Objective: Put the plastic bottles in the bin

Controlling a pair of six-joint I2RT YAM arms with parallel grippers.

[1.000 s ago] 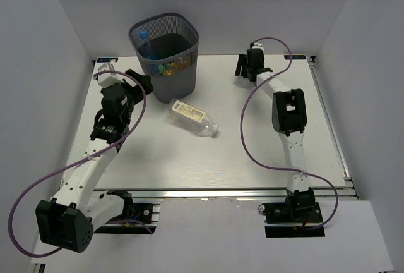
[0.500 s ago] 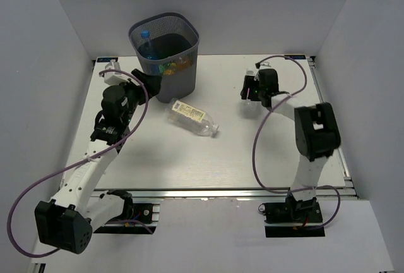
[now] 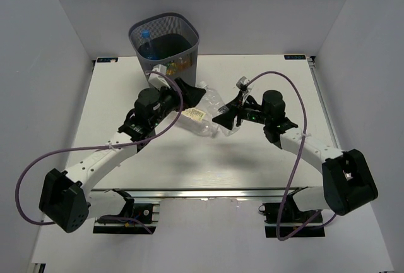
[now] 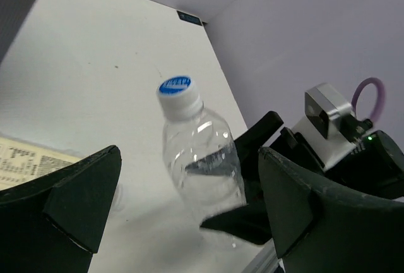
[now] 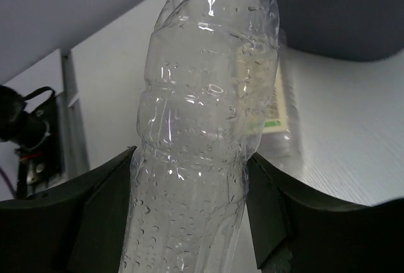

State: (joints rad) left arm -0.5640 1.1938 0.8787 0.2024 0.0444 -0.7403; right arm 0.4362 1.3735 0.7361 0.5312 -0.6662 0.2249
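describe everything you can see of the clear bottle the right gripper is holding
The clear bottle is thin, crinkled see-through plastic with ribbed sides, no label showing, and a white cap with a blue top. Small droplets cling inside it. It appears to be held off the table, tilted, cap end away from the right gripper, whose dark fingers clamp its lower body from both sides. Nothing else visibly touches it.

Before the bin (image 3: 165, 48) lies one bottle (image 3: 193, 115), a second bottle (image 4: 202, 153) in the right gripper.
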